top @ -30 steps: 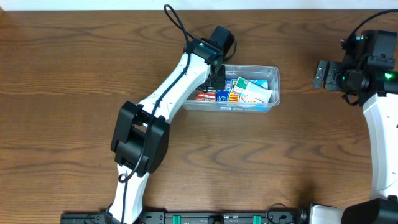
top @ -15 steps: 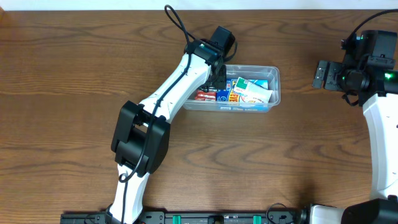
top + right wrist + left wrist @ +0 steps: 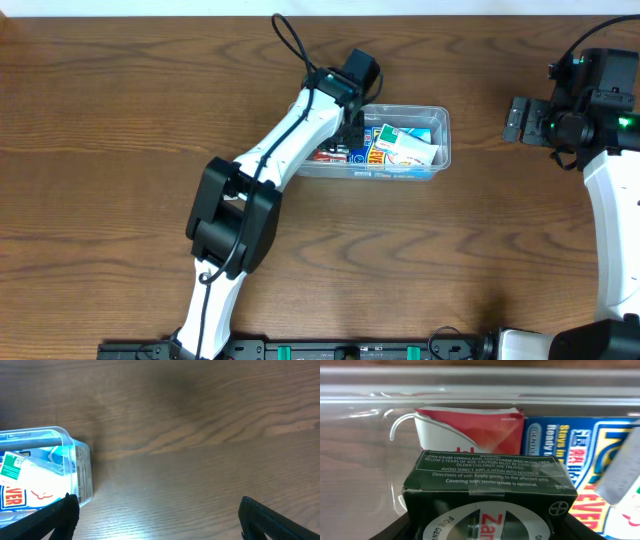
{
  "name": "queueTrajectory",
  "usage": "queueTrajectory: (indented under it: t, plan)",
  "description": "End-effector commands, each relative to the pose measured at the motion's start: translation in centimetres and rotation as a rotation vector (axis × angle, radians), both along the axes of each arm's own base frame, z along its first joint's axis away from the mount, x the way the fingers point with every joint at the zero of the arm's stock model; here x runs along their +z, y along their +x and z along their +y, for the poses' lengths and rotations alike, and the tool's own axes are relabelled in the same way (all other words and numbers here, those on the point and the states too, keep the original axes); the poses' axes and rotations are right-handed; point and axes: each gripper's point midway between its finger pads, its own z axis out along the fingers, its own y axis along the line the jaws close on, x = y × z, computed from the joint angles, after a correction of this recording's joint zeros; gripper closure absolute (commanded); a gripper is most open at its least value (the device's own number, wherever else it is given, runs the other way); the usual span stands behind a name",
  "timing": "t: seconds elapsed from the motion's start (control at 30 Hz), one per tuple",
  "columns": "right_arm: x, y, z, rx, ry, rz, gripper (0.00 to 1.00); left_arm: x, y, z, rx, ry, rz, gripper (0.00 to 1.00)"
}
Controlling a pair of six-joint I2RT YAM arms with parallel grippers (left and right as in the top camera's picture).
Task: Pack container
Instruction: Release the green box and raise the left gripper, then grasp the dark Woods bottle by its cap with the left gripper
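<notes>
— What does the container point(image 3: 428, 114) look like from your end?

— I see a shallow, clear plastic tub, rectangular with rounded corners and a rolled rim. It is see-through enough for me to read the packs inside through its wall. It lies on the table point(image 3: 120, 120) close to the far edge, a little right of the middle, with its long sides running along that edge.

— What's inside?

— On my left wrist camera a red box point(image 3: 470, 425) leans on the far wall, and a blue-and-yellow box point(image 3: 570, 455) is just beside it. From overhead a white packet point(image 3: 410, 150) with green on it lies toward the right end.

— Where is your left gripper point(image 3: 352, 128)?

— It is down inside the left end of the container, with the arm reaching over from the near left. It is clamped on a dark box point(image 3: 490, 485) with white print. I see a finger tight against each side of the box, which is upright in front of the red one.

— And the right gripper point(image 3: 157, 520)?

— It is by the right edge, well apart from the container, with its fingers spread wide over bare wood. On that camera the container's right end shows at the left of the view, just past the left finger.
</notes>
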Motion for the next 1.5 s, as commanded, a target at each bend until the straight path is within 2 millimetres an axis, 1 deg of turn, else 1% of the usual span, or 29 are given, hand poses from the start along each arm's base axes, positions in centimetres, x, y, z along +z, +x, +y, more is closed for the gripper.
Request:
queueTrajectory:
  t: [0.0,0.07,0.1,0.17,0.4,0.47,0.6,0.67,0.7,0.77,0.87,0.93,1.0,1.07,1.13,1.2,1.23,1.3,1.33,1.4,1.47]
  plan:
    - [0.7,0.0,-0.3,-0.019,0.001,-0.020,0.01,-0.7,-0.3,0.1,0.010,0.010,0.017,0.49]
    - [0.7,0.0,-0.3,-0.019,0.001,-0.020,0.01,-0.7,-0.3,0.1,0.010,0.010,0.017,0.48]
    - [0.7,0.0,-0.3,-0.019,0.001,-0.020,0.01,-0.7,-0.3,0.1,0.010,0.010,0.017,0.41]
    - [0.7,0.0,-0.3,-0.019,0.001,-0.020,0.01,-0.7,-0.3,0.1,0.010,0.010,0.016,0.36]
    - [0.7,0.0,-0.3,-0.019,0.001,-0.020,0.01,-0.7,-0.1,0.0,0.011,0.006,0.010,0.25]
    - [0.7,0.0,-0.3,-0.019,0.001,-0.020,0.01,-0.6,0.0,-0.1,0.011,0.001,0.002,0.19]
    - [0.7,0.0,-0.3,-0.019,0.001,-0.020,0.01,-0.2,0.4,-0.3,0.010,-0.009,-0.014,0.13]
    - [0.7,0.0,-0.3,-0.019,0.001,-0.020,0.01,0.4,0.7,-0.5,-0.005,-0.015,-0.028,0.11]
    - [0.7,0.0,-0.3,-0.019,0.001,-0.020,0.01,0.8,0.9,-0.6,-0.017,-0.018,-0.038,0.08]
    - [0.7,0.0,-0.3,-0.019,0.001,-0.020,0.01,2.1,1.3,-0.8,-0.041,-0.027,-0.066,0.06]
    - [0.7,0.0,-0.3,-0.019,0.001,-0.020,0.01,4.8,1.7,-0.6,-0.051,-0.042,-0.119,0.05]
    - [0.7,0.0,-0.3,-0.019,0.001,-0.020,0.01,7.2,1.8,0.1,-0.039,-0.037,-0.164,0.05]
    - [0.7,0.0,-0.3,-0.019,0.001,-0.020,0.01,9.6,1.5,1.4,-0.022,-0.017,-0.202,0.05]
    - [0.7,0.0,-0.3,-0.019,0.001,-0.020,0.01,11.7,0.7,3.0,-0.005,0.008,-0.221,0.05]
    - [0.7,0.0,-0.3,-0.019,0.001,-0.020,0.01,13.8,-0.6,4.9,0.016,0.017,-0.218,0.05]
    - [0.7,0.0,-0.3,-0.019,0.001,-0.020,0.01,15.3,-1.7,6.8,0.042,0.026,-0.207,0.05]
    - [0.7,0.0,-0.3,-0.019,0.001,-0.020,0.01,15.9,-2.2,7.9,0.060,0.033,-0.197,0.05]
    - [0.7,0.0,-0.3,-0.019,0.001,-0.020,0.01,16.4,-2.9,10.2,0.100,0.053,-0.167,0.05]
    - [0.7,0.0,-0.3,-0.019,0.001,-0.020,0.01,16.3,-3.3,11.9,0.133,0.070,-0.138,0.05]
    - [0.7,0.0,-0.3,-0.019,0.001,-0.020,0.01,15.9,-3.9,14.0,0.173,0.093,-0.092,0.05]
    - [0.7,0.0,-0.3,-0.019,0.001,-0.020,0.01,15.1,-4.5,16.1,0.219,0.118,-0.038,0.05]
